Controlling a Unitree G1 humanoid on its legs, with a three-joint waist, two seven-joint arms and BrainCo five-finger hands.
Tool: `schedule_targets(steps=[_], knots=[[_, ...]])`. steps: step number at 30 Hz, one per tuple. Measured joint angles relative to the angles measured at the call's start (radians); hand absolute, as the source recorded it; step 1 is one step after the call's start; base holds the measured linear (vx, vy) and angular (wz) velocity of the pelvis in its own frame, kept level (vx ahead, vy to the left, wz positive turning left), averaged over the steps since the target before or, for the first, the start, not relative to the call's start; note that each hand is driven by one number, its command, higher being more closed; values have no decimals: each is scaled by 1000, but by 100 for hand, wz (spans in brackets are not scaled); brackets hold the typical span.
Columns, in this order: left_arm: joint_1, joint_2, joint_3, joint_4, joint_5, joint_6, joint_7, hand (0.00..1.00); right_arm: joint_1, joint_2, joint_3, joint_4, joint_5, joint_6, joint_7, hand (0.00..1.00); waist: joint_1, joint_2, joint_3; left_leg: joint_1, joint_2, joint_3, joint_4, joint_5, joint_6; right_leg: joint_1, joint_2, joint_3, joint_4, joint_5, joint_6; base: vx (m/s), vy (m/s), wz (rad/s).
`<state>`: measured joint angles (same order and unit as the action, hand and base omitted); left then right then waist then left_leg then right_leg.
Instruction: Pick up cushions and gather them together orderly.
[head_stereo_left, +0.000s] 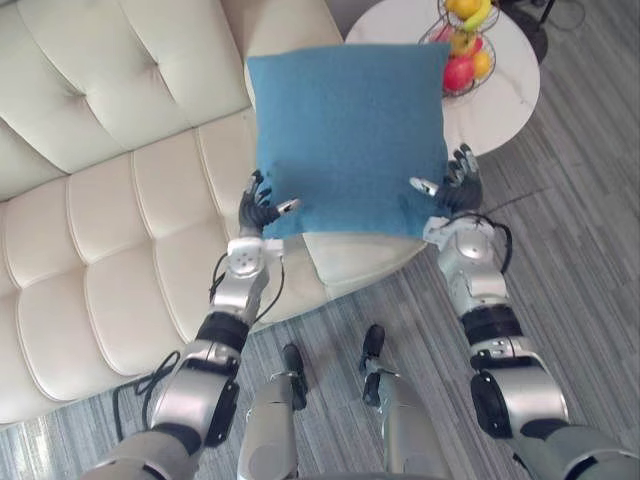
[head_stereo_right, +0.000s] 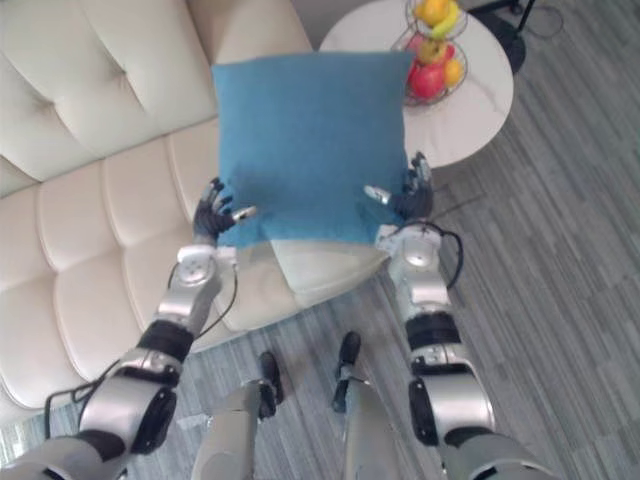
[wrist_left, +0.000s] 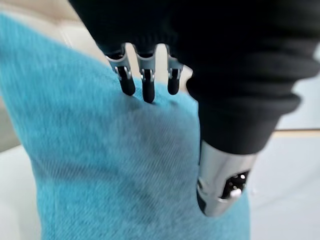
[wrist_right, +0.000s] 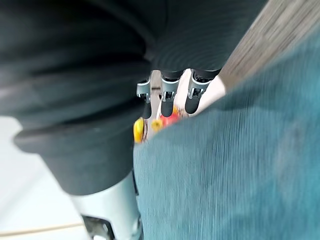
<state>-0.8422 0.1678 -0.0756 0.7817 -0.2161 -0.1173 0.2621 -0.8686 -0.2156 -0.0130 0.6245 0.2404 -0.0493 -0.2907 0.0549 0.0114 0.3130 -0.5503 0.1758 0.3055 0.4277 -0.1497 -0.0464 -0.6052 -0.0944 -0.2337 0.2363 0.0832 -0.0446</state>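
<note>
Left robot hand (head_stereo_left: 262, 208): thumb and fingers spread open at near-left corner of blue cushion (head_stereo_left: 345, 135) | right robot hand (head_stereo_left: 455, 185): open at near-right corner | cushion held up over right end of cream sofa (head_stereo_left: 120, 200) | far right: wire basket (head_stereo_left: 437, 33) on round white bench (head_stereo_left: 505, 100), holding red apple (head_stereo_left: 458, 72) and yellow fruit (head_stereo_left: 468, 10)

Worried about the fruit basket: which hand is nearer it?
Right. The right hand is open at the blue cushion's corner on the fruit basket's side; the left hand is open at the far corner, over the sofa.
</note>
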Motion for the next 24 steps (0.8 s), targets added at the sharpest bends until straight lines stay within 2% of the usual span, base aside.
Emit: schedule_targets(steps=[6, 7, 17, 21, 24], knots=[[-158, 25, 46, 79, 43, 14, 45, 0, -185, 13, 65, 66, -1, -2, -28, 0, -6, 0, 27, -127, 28, 6, 44, 6, 0, -99, 22, 3, -33, 47, -12, -26, -47, -11], [-179, 30, 60, 81, 59, 17, 54, 100, -205, 8, 65, 69, -3, -2, -32, 100, -7, -1, 29, -149, 31, 4, 53, 6, 0, -117, 24, 1, -33, 51, -14, -26, -35, 1], [-225, 60, 59, 63, 75, 18, 66, 100, -256, -24, 97, 97, -3, -24, -42, 100, -17, -1, 49, -190, 38, -18, 60, 10, 7, -136, 29, -18, -44, 51, -14, -12, -27, 4], [-225, 57, 43, 15, 43, 16, 67, 100, -252, -23, 96, 84, 22, -42, -45, 100, -22, -1, 49, -192, 33, -31, 40, 27, -6, -135, 28, -32, -47, 59, -25, 43, -25, 10], [-219, 56, 6, -37, 34, 16, 82, 100, -205, -21, 95, 8, 45, -47, -61, 100, -20, -8, 68, -153, 30, -40, 24, 38, -15, -101, 28, -35, -47, 56, -23, 66, -15, 8]])
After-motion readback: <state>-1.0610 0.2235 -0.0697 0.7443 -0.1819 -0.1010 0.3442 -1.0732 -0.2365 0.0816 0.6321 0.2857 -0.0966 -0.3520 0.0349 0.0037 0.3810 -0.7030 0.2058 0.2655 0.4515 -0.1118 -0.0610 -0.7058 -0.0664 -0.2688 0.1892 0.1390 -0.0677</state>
